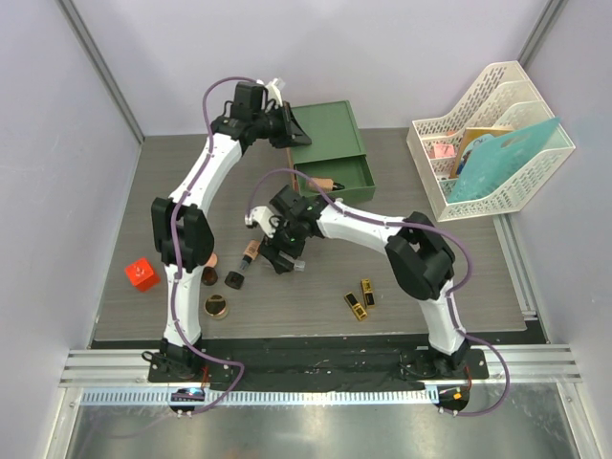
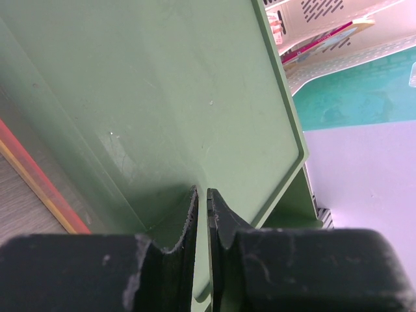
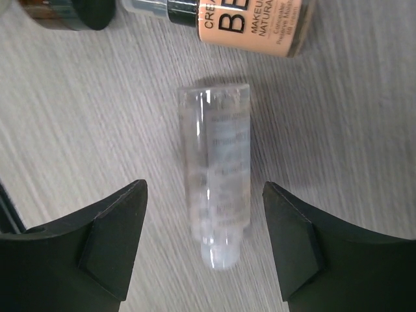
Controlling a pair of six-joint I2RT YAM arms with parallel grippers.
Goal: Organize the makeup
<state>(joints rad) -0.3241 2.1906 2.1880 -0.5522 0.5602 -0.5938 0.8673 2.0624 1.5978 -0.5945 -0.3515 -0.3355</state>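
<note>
Right gripper (image 3: 205, 195) is held open, the one clear tube (image 3: 214, 162) being seen flat on the table (image 3: 65, 97) between its two fingers, one peach tube (image 3: 253, 26) just beyond, two gold-black lipsticks (image 1: 355, 304) close together, and the left gripper (image 2: 201, 201) closed at the green box (image 2: 162, 97).

The top external camera is looking down from above and behind the 2 arm bases over the whole tabletop (image 1: 478, 277), taking in the green drawer box (image 2: 162, 97) the left wrist camera is facing very closely and the tabletop patch the right wrist camera is overlooking from nearby.
</note>
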